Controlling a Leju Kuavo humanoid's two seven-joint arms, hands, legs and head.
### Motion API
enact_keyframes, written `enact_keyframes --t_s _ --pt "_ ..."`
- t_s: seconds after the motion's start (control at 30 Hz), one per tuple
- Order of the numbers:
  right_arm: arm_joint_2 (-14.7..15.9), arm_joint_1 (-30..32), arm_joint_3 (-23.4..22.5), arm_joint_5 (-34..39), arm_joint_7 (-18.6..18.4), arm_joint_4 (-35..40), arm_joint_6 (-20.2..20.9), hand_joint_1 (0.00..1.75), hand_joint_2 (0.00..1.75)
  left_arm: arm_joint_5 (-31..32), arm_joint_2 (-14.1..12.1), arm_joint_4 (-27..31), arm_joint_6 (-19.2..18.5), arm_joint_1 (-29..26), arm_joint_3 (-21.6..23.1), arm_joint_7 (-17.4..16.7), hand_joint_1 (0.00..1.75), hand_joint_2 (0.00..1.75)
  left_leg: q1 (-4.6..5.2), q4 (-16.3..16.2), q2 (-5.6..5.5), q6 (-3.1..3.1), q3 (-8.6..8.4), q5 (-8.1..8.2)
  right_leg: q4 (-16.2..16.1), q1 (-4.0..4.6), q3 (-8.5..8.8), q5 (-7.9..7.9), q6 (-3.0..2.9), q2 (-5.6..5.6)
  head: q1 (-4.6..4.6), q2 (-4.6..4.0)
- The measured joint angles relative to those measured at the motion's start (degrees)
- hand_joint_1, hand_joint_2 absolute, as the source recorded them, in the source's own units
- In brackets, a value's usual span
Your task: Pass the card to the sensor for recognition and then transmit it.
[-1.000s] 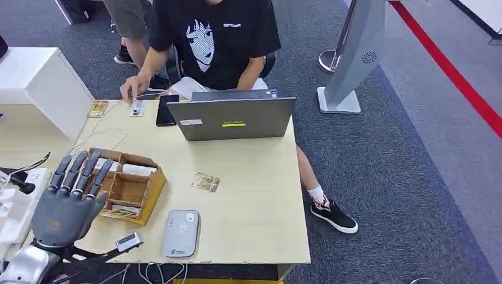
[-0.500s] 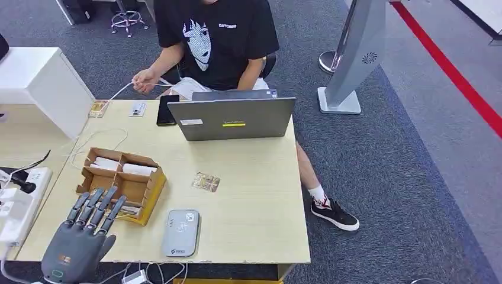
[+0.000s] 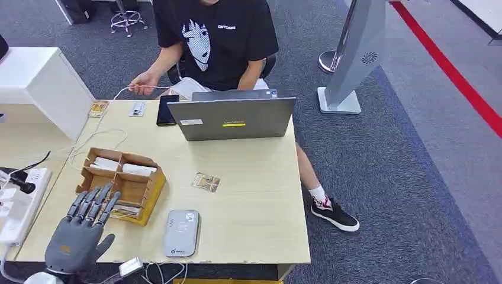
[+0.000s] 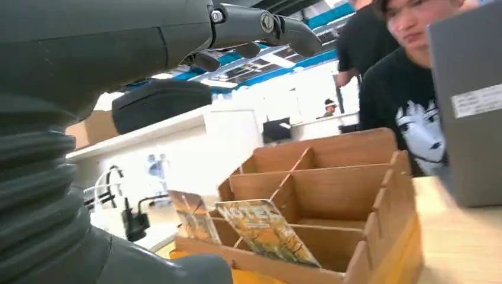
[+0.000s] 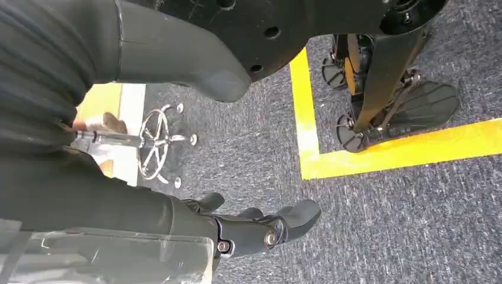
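A patterned card (image 3: 206,182) lies flat on the wooden table (image 3: 254,177), right of a partitioned cardboard box (image 3: 155,190). The grey sensor pad (image 3: 181,232) sits near the table's front edge. My left hand (image 3: 80,234) hovers at the front left corner, fingers spread and straight, pointing at the box and holding nothing. In the left wrist view the left hand (image 4: 89,65) is above and just short of the box (image 4: 331,192), where two more cards (image 4: 263,232) lean in a front compartment. My right hand (image 5: 136,201) hangs over carpet, its fingers (image 5: 266,228) loose and holding nothing.
A grey laptop (image 3: 234,117) and a black phone (image 3: 166,109) stand at the table's far side. A seated person behind it holds a white cable (image 3: 148,87). A power strip (image 3: 18,204) lies left of my hand. A white cabinet (image 3: 41,83) stands at the left.
My left hand dropped from over the box back to the table's front left corner, then edged slightly forward. The person lifted a hand off the table with a white cable.
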State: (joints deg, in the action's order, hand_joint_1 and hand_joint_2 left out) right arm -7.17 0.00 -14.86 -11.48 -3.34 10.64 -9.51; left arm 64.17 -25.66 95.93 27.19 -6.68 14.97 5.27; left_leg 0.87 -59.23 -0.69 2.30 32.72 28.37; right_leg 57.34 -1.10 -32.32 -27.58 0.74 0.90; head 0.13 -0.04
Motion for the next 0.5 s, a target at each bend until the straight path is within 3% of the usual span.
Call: enact_keyframes --t_s 0.5 --pt "0.0 -0.33 0.02 -1.36 0.2 0.0 0.31 0.0 1.75 -1.18 4.56 -12.8 -0.98 8.64 -0.13 3.13 0.0 1.75 0.0 0.0 0.0 0.0 0.0 0.0 0.0 0.0 0.0 0.01 0.0 -0.01 0.0 0.0"
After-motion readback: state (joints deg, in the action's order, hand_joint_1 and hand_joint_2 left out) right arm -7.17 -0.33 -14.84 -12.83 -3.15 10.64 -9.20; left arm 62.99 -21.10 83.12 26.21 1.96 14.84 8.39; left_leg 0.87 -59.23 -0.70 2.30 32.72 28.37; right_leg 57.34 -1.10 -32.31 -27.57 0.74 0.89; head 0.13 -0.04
